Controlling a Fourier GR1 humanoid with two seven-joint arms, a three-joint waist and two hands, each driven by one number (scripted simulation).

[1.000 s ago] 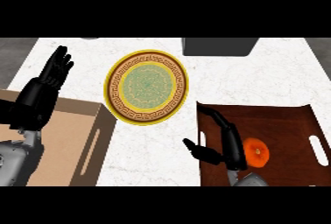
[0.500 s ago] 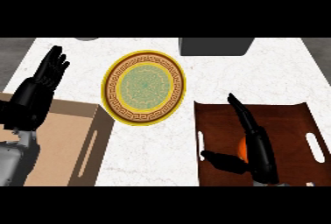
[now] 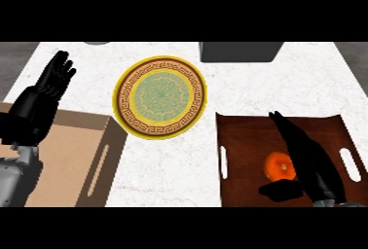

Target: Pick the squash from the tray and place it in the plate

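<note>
An orange squash (image 3: pixel 277 166) lies in the dark brown tray (image 3: pixel 241 131) at the lower right. My right hand (image 3: pixel 307 158) hovers over the tray with fingers straight, pointing away from me. Its fingers run along the squash's right side, its thumb sits just below the squash, and it hides part of the squash. It is open and holds nothing. A round plate (image 3: pixel 160 97) with a yellow rim and green centre sits left of the tray, in the middle of the counter. My left hand (image 3: pixel 42 99) rests open at the left edge, fingers up.
A tan wooden tray (image 3: pixel 75 146) with a slot handle lies at the lower left, under my left forearm. A dark grey box (image 3: pixel 239 51) stands at the counter's far edge. The white marble counter (image 3: pixel 173 165) lies between the two trays.
My right hand has moved further right over the tray and settled beside the squash, which shows more. The left hand has barely shifted.
</note>
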